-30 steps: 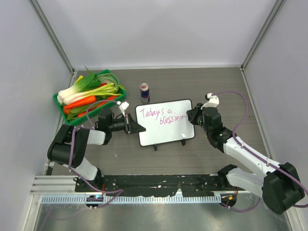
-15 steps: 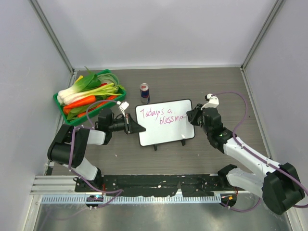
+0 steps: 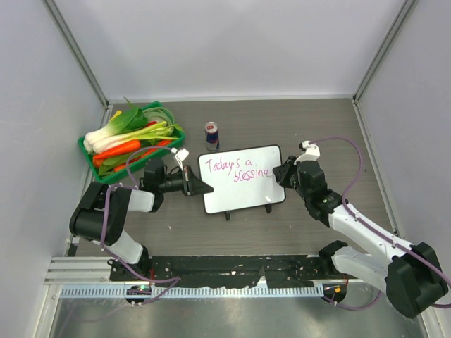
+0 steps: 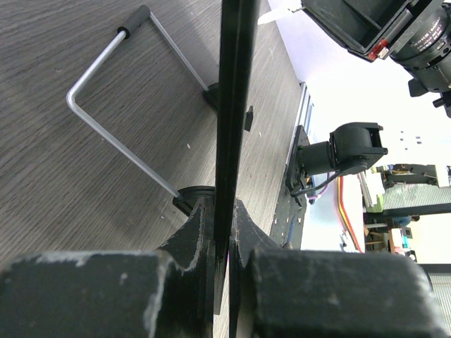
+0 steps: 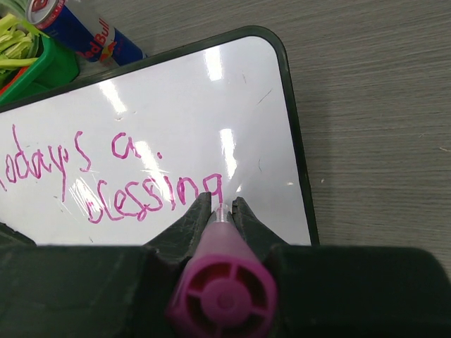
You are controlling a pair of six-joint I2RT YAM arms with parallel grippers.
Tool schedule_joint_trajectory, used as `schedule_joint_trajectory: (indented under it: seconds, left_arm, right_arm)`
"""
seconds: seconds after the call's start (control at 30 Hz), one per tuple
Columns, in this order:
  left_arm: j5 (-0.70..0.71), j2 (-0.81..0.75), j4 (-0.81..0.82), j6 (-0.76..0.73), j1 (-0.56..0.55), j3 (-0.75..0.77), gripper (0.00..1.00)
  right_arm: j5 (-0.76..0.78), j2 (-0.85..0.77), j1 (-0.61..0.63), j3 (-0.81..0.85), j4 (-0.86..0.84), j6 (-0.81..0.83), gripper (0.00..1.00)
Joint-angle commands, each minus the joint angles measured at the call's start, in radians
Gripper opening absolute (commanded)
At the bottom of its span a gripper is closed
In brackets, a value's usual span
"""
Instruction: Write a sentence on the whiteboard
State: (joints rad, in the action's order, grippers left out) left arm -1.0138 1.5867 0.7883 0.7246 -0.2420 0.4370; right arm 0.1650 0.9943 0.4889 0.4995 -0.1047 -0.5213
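1. Your small white rectangular whiteboard point(image 3: 243, 198), with rounded corners and a thin dark rim, sits mid-table between the two arms. The pink handwritten sentence point(image 3: 236, 169) runs across its upper half in two lines.
2. Your left gripper point(image 4: 222, 218) is clamped on the board's left edge, jaws pinching the thin rim. The hold looks narrow; if it slips, the board could pivot under the pen.
3. Your right gripper point(image 5: 222, 204) is closed around a pink marker point(image 5: 222, 299), with the tip at the tail of the last letter, near the right rim.
4. Drift sideways while lifting and you would likely streak the final word; fresh ink probably smears.
5. Press harder and the board may rock on its bent metal wire leg point(image 4: 113, 120).
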Motion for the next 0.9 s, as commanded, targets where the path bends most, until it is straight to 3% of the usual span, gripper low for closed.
schedule_joint_trajectory:
  seconds: [0.0,0.87]
  left_arm:
    - [0.067,0.022,-0.067,-0.027,-0.005,0.006,0.0]
    - [0.066,0.022,-0.066,-0.027,-0.005,0.006,0.0]
  right_arm:
    - [-0.01,-0.002,-0.003,-0.022,0.063,0.023,0.01]
    - [-0.101,0.032,-0.003,-0.023,0.014,-0.023,0.01]
